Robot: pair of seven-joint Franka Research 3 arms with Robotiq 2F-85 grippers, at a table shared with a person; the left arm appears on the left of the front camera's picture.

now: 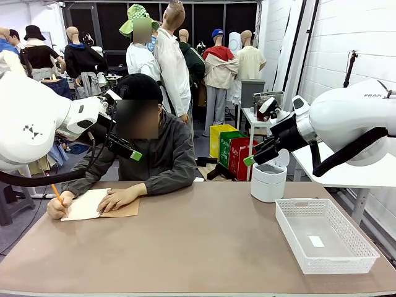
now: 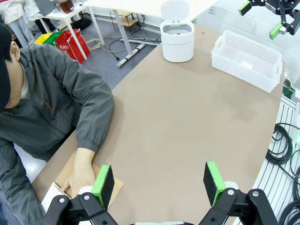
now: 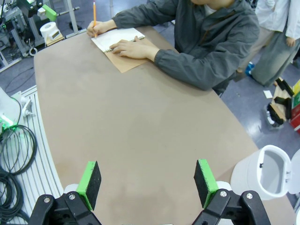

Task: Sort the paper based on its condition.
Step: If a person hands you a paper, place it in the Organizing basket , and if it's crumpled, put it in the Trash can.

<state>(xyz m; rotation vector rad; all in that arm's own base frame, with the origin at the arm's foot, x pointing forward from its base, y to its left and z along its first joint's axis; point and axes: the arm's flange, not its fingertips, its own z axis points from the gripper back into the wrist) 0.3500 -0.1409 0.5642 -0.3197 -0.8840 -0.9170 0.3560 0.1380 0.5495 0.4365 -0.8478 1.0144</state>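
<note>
No loose sheet of paper is in view. At the table's far left a person writes with an orange pencil on the white page of a spiral notebook with a tan cover, one hand flat on it. My left gripper hangs open and empty high above the table, close to the person's shoulder. My right gripper is also open and empty. It hovers over the right side, above the white bin.
A white lidded bin stands at the far right of the table, its lid up. A white mesh basket sits near the front right corner. The brown tabletop between notebook and basket is bare.
</note>
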